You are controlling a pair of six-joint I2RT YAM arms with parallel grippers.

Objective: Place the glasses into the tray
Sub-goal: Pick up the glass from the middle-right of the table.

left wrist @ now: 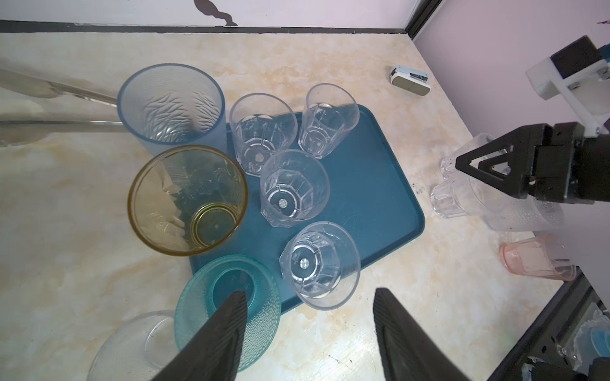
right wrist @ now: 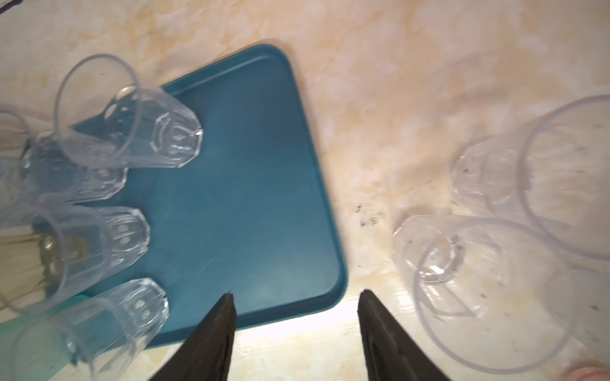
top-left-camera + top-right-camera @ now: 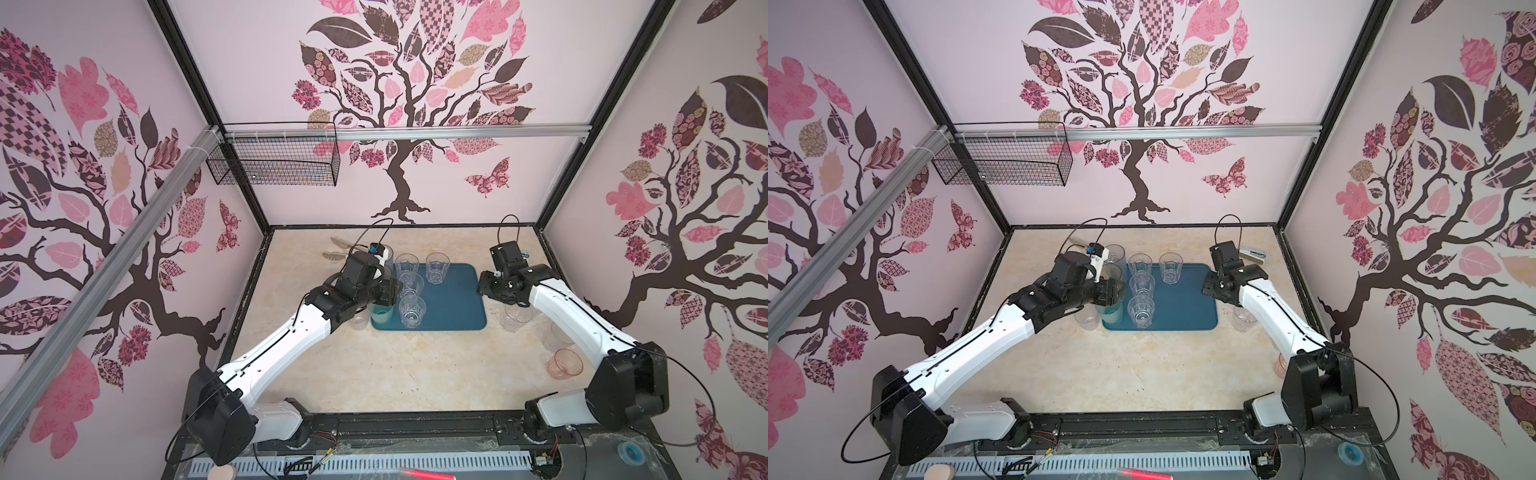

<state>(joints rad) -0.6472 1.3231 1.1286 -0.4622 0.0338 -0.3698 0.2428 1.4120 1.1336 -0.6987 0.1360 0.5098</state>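
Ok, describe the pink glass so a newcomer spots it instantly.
Find the dark teal tray, then look right, beside the right arm. The pink glass sits off the tray near the front right edge of the table. Its neighbours are clear glasses; it alone is pink-tinted.

— Where do your glasses stand?
— You have four clear faceted glasses point(image 1: 293, 188) upright on the teal-blue tray point(image 1: 373, 198); teal glass point(image 1: 224, 283), amber glass point(image 1: 188, 201) and blue-grey glass point(image 1: 171, 109) along its left edge; pink glass point(image 3: 564, 363) well apart.
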